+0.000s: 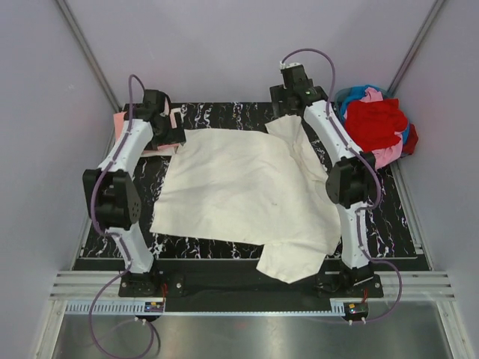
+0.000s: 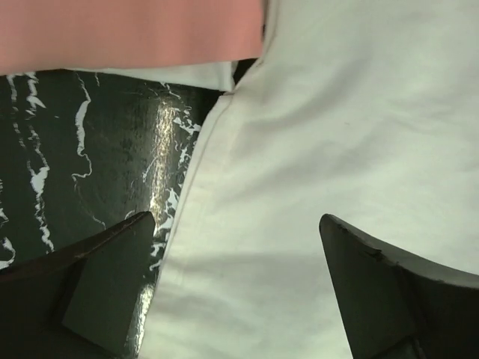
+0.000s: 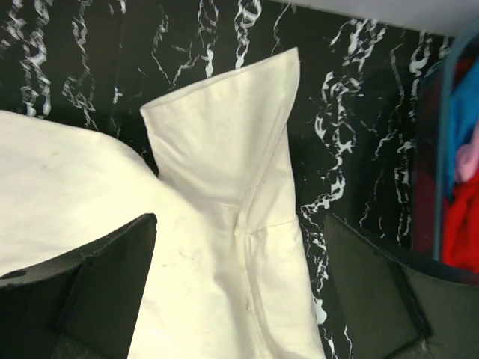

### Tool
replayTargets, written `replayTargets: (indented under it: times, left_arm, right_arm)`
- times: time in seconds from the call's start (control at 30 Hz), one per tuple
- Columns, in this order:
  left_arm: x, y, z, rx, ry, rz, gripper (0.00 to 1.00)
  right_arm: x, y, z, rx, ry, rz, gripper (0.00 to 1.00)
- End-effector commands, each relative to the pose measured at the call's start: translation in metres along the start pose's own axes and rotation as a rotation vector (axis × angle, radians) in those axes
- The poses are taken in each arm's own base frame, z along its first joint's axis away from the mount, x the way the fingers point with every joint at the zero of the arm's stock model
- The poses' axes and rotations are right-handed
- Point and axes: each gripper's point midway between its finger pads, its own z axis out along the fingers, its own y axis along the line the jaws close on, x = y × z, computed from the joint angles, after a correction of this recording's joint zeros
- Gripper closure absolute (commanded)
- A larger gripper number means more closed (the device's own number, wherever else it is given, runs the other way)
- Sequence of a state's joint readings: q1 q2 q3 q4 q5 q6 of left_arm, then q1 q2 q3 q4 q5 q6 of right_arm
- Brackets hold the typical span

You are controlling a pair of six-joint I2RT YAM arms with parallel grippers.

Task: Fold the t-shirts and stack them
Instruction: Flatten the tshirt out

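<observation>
Dark fingers (image 2: 97, 292) of the left tool (image 2: 236, 218) fill the bottom corners of the left wrist view. They are spread wide and released, with nothing gripped between them. Beneath them lies a seamed edge of the cream shirt (image 1: 239, 187), resting on the black marbled counter (image 1: 397, 217).

Just beyond that edge sits the pink shirt (image 2: 127, 30), flat at the far left of the counter. A strip of white shirt (image 2: 187, 75) shows under its near side. The cream shirt's corner meets the pink one; whether it overlaps it I cannot tell.

The right tool (image 3: 239, 217) is released too, its jaws standing far apart and holding nothing. It hangs over the cream shirt's far right sleeve (image 3: 232, 149), which lies creased and points toward the far edge of the counter.

From above, the cream shirt is spread open across the middle of the counter between the two arms. It is mostly smooth, and a flap at its near right reaches toward the counter's near edge.

A pile (image 1: 378, 123) of loose shirts is heaped at the far right corner, well apart from the pink one. Red is on top, with blue and pink showing around it.
</observation>
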State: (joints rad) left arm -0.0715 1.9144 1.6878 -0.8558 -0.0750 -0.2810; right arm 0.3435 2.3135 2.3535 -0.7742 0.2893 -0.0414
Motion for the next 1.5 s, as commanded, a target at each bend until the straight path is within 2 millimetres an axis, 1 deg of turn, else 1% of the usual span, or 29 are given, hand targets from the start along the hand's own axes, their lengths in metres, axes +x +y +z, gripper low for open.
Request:
replayTargets:
  times: [0.0, 0.07, 0.1, 0.13, 0.17, 0.2, 0.23, 0.27, 0.3, 0.33, 0.37, 0.4, 0.43, 0.47, 0.5, 0.53, 0.57, 0.63, 0.67, 0.87, 0.9, 0.97, 1.0, 1.13, 1.17, 1.23, 1.37, 1.4, 1.47]
  left_arm:
    - [-0.048, -0.015, -0.099, 0.095, -0.301, -0.029, 0.01]
    - [-0.033, -0.016, -0.102, 0.122, -0.288, -0.031, 0.02]
    - [-0.027, -0.015, -0.104, 0.124, -0.283, -0.034, 0.03]
    - [-0.021, -0.016, -0.105, 0.127, -0.279, -0.038, 0.04]
    - [-0.005, -0.014, -0.106, 0.127, -0.267, -0.037, 0.04]
    - [0.004, -0.014, -0.106, 0.126, -0.257, -0.035, 0.05]
    - [0.012, -0.011, -0.106, 0.112, -0.256, -0.048, 0.05]
    - [0.032, -0.011, -0.104, 0.112, -0.244, -0.042, 0.07]
    - [0.042, -0.009, -0.102, 0.106, -0.237, -0.049, 0.07]
    - [0.051, -0.01, -0.109, 0.122, -0.252, -0.075, 0.09]
    - [0.074, -0.011, -0.094, 0.123, -0.216, -0.071, 0.1]
    - [0.084, -0.011, -0.09, 0.128, -0.206, -0.082, 0.1]
    - [0.094, -0.012, -0.087, 0.137, -0.197, -0.114, 0.11]
    - [0.112, -0.011, -0.077, 0.146, -0.184, -0.127, 0.13]
    - [0.122, -0.013, -0.072, 0.164, -0.171, -0.141, 0.15]
    - [0.128, -0.013, -0.07, 0.176, -0.177, -0.173, 0.16]
    - [0.143, -0.009, -0.057, 0.165, -0.157, -0.188, 0.17]
    - [0.151, -0.008, -0.046, 0.162, -0.16, -0.23, 0.19]
    - [0.162, -0.005, -0.037, 0.147, -0.137, -0.239, 0.19]
    - [0.174, -0.002, -0.014, 0.119, -0.103, -0.263, 0.23]
    - [0.176, -0.001, -0.011, 0.113, -0.099, -0.266, 0.23]
    - [0.181, 0.002, -0.007, 0.102, -0.096, -0.272, 0.23]
    - [0.181, 0.004, -0.005, 0.094, -0.101, -0.274, 0.23]
    - [0.186, 0.007, -0.001, 0.08, -0.09, -0.282, 0.29]
    - [0.186, 0.007, 0.0, 0.08, -0.088, -0.282, 0.3]
    - [0.188, 0.008, 0.003, 0.073, -0.076, -0.286, 0.3]
    - [0.192, 0.012, 0.006, 0.049, -0.054, -0.294, 0.3]
    - [0.193, 0.014, 0.007, 0.038, -0.052, -0.3, 0.3]
    - [0.196, 0.015, 0.01, 0.021, -0.034, -0.304, 0.3]
  right_arm:
    - [-0.058, -0.025, -0.089, 0.035, -0.185, 0.127, 0.0]
    - [-0.042, -0.024, -0.098, 0.018, -0.17, 0.156, 0.0]
    - [-0.014, -0.018, -0.089, 0.001, -0.111, 0.146, 0.0]
    - [-0.015, -0.013, -0.1, -0.046, -0.13, 0.175, 0.0]
    - [-0.006, -0.009, -0.1, -0.066, -0.111, 0.181, 0.0]
    - [0.018, -0.002, -0.091, -0.086, -0.057, 0.174, 0.0]
    - [0.023, 0.0, -0.088, -0.092, -0.056, 0.184, 0.0]
    - [0.031, 0.002, -0.083, -0.089, -0.038, 0.183, 0.04]
    - [0.043, 0.001, -0.07, -0.073, -0.003, 0.182, 0.08]
    - [0.052, -0.002, -0.064, -0.06, 0.034, 0.179, 0.14]
    - [0.057, -0.004, -0.058, -0.045, 0.056, 0.185, 0.25]
    - [0.055, -0.007, -0.055, -0.038, 0.066, 0.197, 0.3]
    - [0.07, -0.015, -0.042, -0.017, 0.124, 0.2, 0.36]
    - [0.076, -0.018, -0.037, -0.005, 0.145, 0.203, 0.39]
    - [0.083, -0.02, -0.028, -0.005, 0.173, 0.212, 0.43]
    - [0.09, -0.024, -0.024, -0.004, 0.194, 0.221, 0.44]
    - [0.094, -0.025, -0.021, -0.011, 0.207, 0.224, 0.45]
    - [0.106, -0.021, -0.01, -0.034, 0.236, 0.212, 0.47]
    - [0.108, -0.021, -0.008, -0.034, 0.242, 0.208, 0.47]
    - [0.115, -0.008, 0.016, -0.07, 0.282, 0.195, 0.46]
    - [0.122, -0.005, 0.023, -0.079, 0.305, 0.194, 0.46]
    - [0.125, 0.0, 0.029, -0.096, 0.313, 0.197, 0.47]
    - [0.131, 0.003, 0.035, -0.102, 0.329, 0.197, 0.47]
    - [0.142, 0.002, 0.049, -0.079, 0.353, 0.18, 0.49]
    - [0.14, 0.002, 0.05, -0.079, 0.349, 0.178, 0.5]
    - [0.147, 0.001, 0.057, -0.074, 0.367, 0.164, 0.5]
    - [0.151, -0.001, 0.062, -0.072, 0.382, 0.168, 0.62]
    - [0.152, -0.003, 0.062, -0.067, 0.383, 0.165, 0.68]
    - [0.153, -0.006, 0.06, -0.052, 0.384, 0.156, 0.74]
